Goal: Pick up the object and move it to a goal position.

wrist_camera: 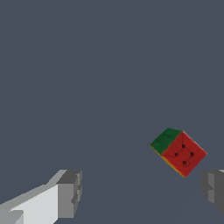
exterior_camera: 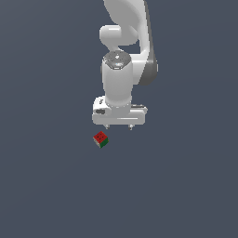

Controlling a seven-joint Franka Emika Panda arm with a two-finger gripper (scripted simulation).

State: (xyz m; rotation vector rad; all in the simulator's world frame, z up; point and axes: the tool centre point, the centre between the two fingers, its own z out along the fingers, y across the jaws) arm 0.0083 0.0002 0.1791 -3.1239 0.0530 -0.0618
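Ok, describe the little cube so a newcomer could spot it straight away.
Find the white arm over the plain dark floor. Just below its open fingers, toward the exterior view's left, sits the cube. It is the only coloured thing: red and green faces with dark dots.

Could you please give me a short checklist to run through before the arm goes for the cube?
1. Pincer open: ok, the fingers stand wide apart in the wrist view.
2. Pincer empty: ok, nothing sits between the fingers.
3. Cube in sight: ok, red and green faces show in both views.
4. Cube centred between the fingers: not ok, it lies off towards one finger in the wrist view, and towards the exterior view's left.
5. Cube faces square to the fingers: not ok, it sits rotated.
6. Goal position known: cannot tell, no marker is visible.
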